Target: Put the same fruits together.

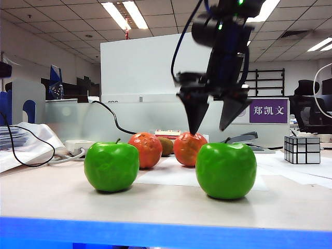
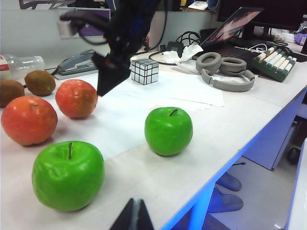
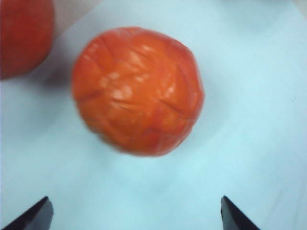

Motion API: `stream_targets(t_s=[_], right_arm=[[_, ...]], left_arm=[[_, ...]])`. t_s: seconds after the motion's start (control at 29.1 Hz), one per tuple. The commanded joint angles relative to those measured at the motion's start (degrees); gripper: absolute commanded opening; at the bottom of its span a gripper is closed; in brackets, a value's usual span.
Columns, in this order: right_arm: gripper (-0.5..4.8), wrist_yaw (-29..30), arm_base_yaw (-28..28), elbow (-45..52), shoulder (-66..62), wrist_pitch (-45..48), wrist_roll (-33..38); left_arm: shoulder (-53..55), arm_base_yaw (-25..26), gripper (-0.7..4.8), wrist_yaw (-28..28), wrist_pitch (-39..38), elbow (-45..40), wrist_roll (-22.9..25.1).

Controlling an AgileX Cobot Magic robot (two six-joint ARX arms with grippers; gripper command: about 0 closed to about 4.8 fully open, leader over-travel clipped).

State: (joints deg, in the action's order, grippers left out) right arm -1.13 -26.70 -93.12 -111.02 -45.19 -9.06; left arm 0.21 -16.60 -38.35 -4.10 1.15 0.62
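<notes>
Right claw (image 1: 213,123) hangs spread wide over the nearer orange-red fruit (image 1: 189,148) on the counter (image 1: 171,205); left claw (image 2: 133,218), pressed together, waits apart; an off-centre squeeze could roll the fruit into the green apple (image 1: 226,170).

Glossy plastic-looking green apples (image 1: 111,166); wrinkled orange-red fruits (image 1: 189,148); mirrored cube (image 1: 302,149).

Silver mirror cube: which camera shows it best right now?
Left wrist view: the mirror cube sits whole and unobstructed on the table beyond the open right tool. The exterior view shows it small at the right edge. The right wrist view misses it.
</notes>
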Motion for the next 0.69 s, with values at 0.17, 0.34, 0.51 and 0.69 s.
stream_targets(t_s=[0.17, 0.34, 0.51, 0.69], right_arm=[[4.79, 2.5, -4.6, 0.0, 6.8, -14.1, 0.5], [4.79, -2.6, -10.0, 0.2, 7.2, -21.3, 0.5], [4.79, -5.4, -11.9, 0.3, 7.6, -31.0, 1.8], [4.79, -3.6, -15.1, 0.4, 7.8, -32.9, 2.0]], left_arm=[[-0.1, 0.0, -0.06, 0.0, 0.3, 0.1, 0.4], [-0.1, 0.0, -0.06, -0.5, 0.2, 0.1, 0.4], [-0.1, 0.0, -0.06, -0.5, -0.5, 0.1, 0.3], [-0.1, 0.0, -0.06, -0.7, -0.5, 0.1, 0.3]])
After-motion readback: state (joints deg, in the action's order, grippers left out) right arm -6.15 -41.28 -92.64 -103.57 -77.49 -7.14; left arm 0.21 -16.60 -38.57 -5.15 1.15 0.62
